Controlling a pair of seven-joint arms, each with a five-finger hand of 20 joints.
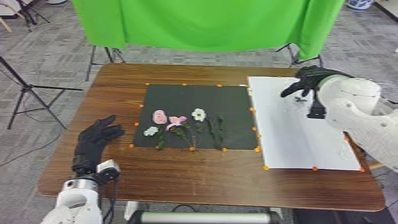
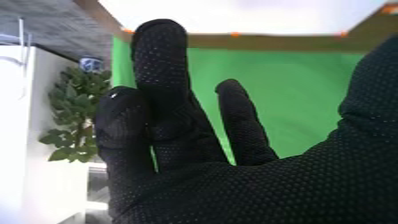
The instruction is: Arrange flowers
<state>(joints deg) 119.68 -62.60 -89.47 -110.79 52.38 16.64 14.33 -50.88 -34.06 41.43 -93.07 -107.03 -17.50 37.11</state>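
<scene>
Four pink and white flowers point(image 1: 159, 117), green stems point(image 1: 211, 131); left hand point(image 1: 91, 138), right hand point(image 1: 313, 76) spread.

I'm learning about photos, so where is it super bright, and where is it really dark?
Right wrist view: the white surface by the leafy plant looks washed out by bright light, while the right hand is very dark; head view: the white sheet is bright, the dark mat much darker.
</scene>
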